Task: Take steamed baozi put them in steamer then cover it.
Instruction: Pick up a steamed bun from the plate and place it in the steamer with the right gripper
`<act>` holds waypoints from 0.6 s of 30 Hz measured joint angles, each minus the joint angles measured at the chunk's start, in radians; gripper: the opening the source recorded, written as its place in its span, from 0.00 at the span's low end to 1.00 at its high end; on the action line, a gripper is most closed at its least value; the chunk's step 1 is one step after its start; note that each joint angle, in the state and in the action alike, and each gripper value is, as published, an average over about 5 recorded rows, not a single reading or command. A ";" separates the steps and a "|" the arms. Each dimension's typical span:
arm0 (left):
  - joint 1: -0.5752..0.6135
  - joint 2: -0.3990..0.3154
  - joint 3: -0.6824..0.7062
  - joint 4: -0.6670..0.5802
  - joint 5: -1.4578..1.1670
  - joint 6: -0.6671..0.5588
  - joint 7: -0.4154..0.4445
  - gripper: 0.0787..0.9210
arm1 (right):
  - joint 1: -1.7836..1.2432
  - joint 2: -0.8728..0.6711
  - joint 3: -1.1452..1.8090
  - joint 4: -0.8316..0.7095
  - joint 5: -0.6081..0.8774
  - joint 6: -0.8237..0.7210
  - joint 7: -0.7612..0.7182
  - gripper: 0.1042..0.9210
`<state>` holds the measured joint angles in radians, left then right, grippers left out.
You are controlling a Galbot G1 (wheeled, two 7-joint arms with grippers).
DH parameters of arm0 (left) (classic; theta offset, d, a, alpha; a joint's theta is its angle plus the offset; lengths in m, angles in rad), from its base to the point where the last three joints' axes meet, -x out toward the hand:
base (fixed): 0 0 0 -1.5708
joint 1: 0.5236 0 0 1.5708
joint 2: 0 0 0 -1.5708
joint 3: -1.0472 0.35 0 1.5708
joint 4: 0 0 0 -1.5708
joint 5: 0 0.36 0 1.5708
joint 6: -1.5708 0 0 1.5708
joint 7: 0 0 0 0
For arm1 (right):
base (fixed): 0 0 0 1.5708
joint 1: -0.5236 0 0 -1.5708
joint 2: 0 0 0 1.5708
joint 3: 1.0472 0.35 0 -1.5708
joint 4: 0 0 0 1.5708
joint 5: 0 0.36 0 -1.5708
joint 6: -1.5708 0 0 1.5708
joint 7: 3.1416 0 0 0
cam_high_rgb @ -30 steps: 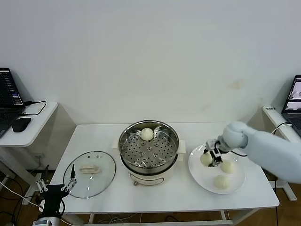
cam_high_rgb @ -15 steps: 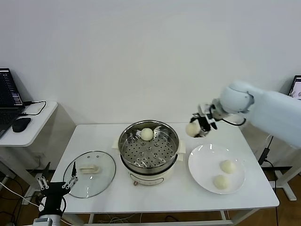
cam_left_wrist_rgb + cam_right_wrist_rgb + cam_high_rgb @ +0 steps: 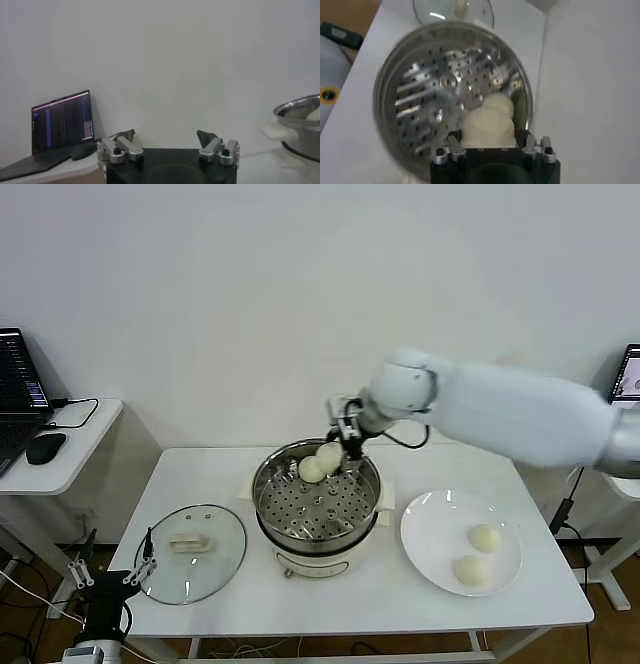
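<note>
Steamer (image 3: 317,504): shiny perforated steel basket on white cooker base, uncovered. One cream baozi (image 3: 311,470) rests inside at its far rim; a second baozi (image 3: 329,456) hangs just above it. Two more baozi (image 3: 484,537) right of steamer. Glass cover (image 3: 191,551) lies flat left of steamer, handle up.

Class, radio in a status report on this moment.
Right claw shut on bun above steamer. Left claw open, parked high. One bun in, two on plate. Lid off.
</note>
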<state>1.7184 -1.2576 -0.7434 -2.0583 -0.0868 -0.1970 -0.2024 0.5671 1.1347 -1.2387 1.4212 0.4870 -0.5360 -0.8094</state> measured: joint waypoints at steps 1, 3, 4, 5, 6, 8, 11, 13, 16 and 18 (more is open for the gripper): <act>0.000 -0.001 -0.001 -0.001 0.000 0.000 0.000 0.88 | -0.009 0.019 0.000 -0.012 0.004 -0.005 0.005 0.67; 0.000 -0.002 -0.002 -0.002 0.001 0.000 -0.001 0.88 | -0.026 0.054 0.000 -0.037 0.008 -0.013 0.012 0.67; 0.000 -0.003 -0.003 -0.002 0.001 -0.001 -0.001 0.88 | -0.035 0.071 0.000 -0.049 0.008 -0.016 0.015 0.67; 0.001 -0.003 -0.004 -0.002 0.001 -0.001 -0.001 0.88 | -0.044 0.087 0.000 -0.062 0.009 -0.020 0.017 0.67; 0.002 -0.004 -0.005 -0.003 0.001 -0.002 -0.001 0.88 | -0.053 0.103 0.000 -0.074 0.008 -0.023 0.020 0.67; 0.004 -0.005 -0.006 -0.003 0.002 -0.003 -0.002 0.88 | -0.070 0.131 0.000 -0.098 0.007 -0.029 0.024 0.67; 0.009 -0.006 -0.009 -0.006 0.002 -0.005 -0.002 0.88 | -0.094 0.166 -0.001 -0.130 0.003 -0.037 0.031 0.67; 0.011 -0.006 -0.010 -0.007 0.002 -0.007 -0.003 0.88 | -0.108 0.186 -0.001 -0.149 -0.001 -0.040 0.035 0.67; 0.014 -0.006 -0.011 -0.008 0.002 -0.011 -0.003 0.88 | -0.128 0.208 0.000 -0.177 -0.008 -0.045 0.038 0.67; 0.015 -0.006 -0.012 -0.008 0.002 -0.012 -0.004 0.88 | -0.139 0.217 0.001 -0.191 -0.014 -0.049 0.039 0.68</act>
<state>1.7337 -1.2636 -0.7552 -2.0659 -0.0848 -0.2093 -0.2059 0.4282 1.3516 -1.2378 1.2303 0.4735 -0.5846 -0.7702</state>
